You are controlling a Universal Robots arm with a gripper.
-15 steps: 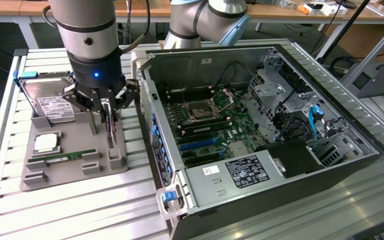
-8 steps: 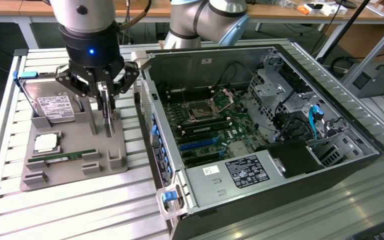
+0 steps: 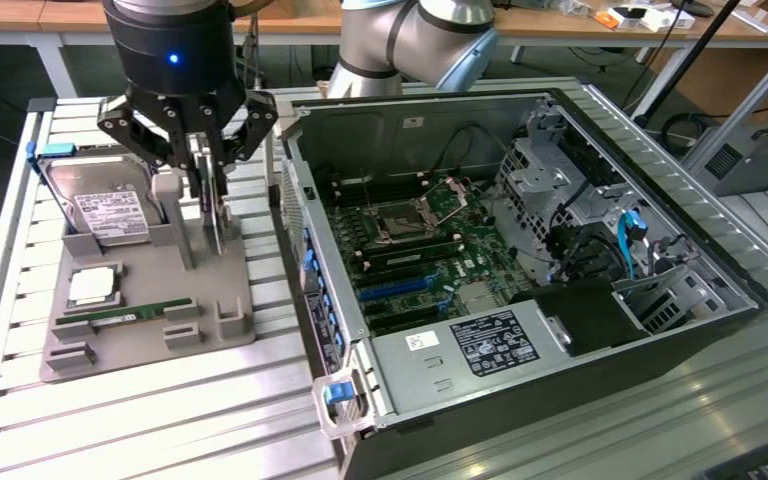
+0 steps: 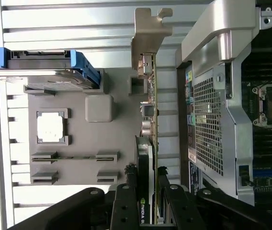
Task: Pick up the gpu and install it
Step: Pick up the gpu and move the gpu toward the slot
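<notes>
The end effector [image 3: 205, 158] grips the upper edge of the gpu [image 3: 215, 215], which stands on edge in the grey tray [image 3: 144, 345], on the exterior view's left of the open computer case [image 3: 424, 345]. Likely light, stiff and fragile (bare circuitry), it is best clamped across its flat faces.

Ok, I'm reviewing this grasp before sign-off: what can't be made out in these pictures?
gpu faces: wrist view, seen edge-on.
gpu's near end: wrist view, covered by the gripper.
hard drive label text: exterior view, too small to read.
</notes>
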